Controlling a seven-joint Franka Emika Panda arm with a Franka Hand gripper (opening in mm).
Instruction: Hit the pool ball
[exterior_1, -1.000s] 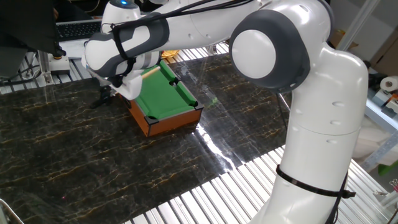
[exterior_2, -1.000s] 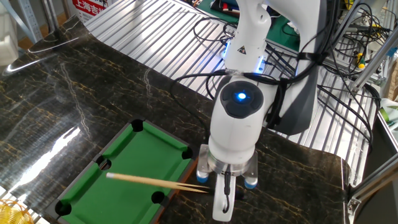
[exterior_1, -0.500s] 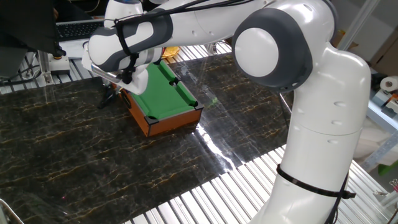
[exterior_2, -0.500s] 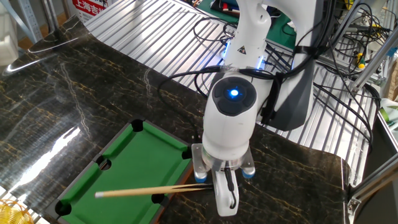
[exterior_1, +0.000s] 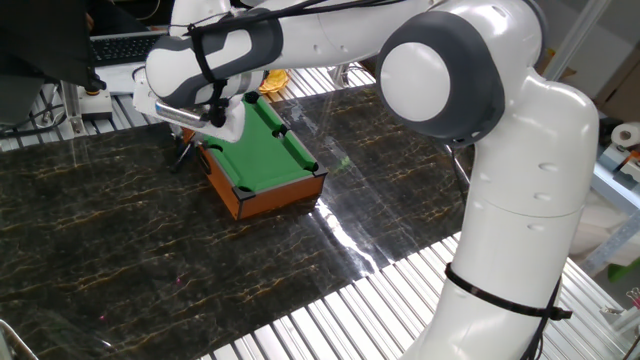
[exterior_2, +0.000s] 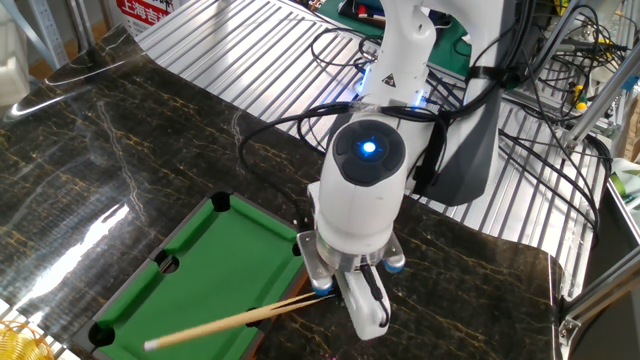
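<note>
The miniature pool table, green felt in a wooden frame, stands on the dark marble top, and its felt shows no balls. The pool ball is out of view in both views. My gripper hangs beside the table's long side, shut on the butt of the thin wooden cue stick. The cue slants across the felt, its tip short of the near-left rim. In the one fixed view the gripper sits at the table's far-left side, and the arm hides the cue.
Ribbed metal panels border the marble slab. A keyboard lies behind the table at the back left. Cables trail at the robot's base. A yellow object sits at the bottom-left corner.
The gripper has shifted beside the table's long side and turned. The cue has swung with it, so its tip has moved from mid-felt toward the near-left rim.
</note>
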